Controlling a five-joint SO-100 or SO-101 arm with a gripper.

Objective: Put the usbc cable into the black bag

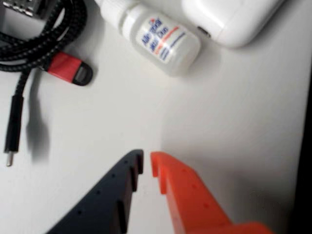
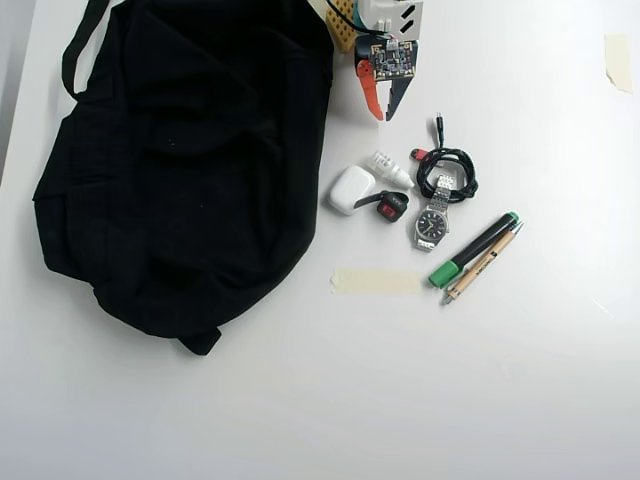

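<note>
The USB-C cable [image 1: 41,36] is black and braided, coiled with a red strap, and its plug [image 1: 11,131] points down at the wrist view's left edge. In the overhead view the cable [image 2: 447,165] lies on the white table, right of the black bag [image 2: 190,160], which fills the upper left. My gripper [image 1: 147,163] has one dark and one orange finger, nearly touching and empty. It hovers over bare table, short of the cable. In the overhead view the gripper [image 2: 385,118] is between the bag's right edge and the cable's plug.
A white dropper bottle [image 2: 388,168] and a white earbud case [image 2: 350,188] lie beside the cable; both show in the wrist view, bottle [image 1: 161,39] and case [image 1: 234,17]. A key fob [image 2: 392,205], a watch [image 2: 433,222], a green marker [image 2: 473,250], a pen [image 2: 482,265] and a tape strip [image 2: 377,282] lie nearby.
</note>
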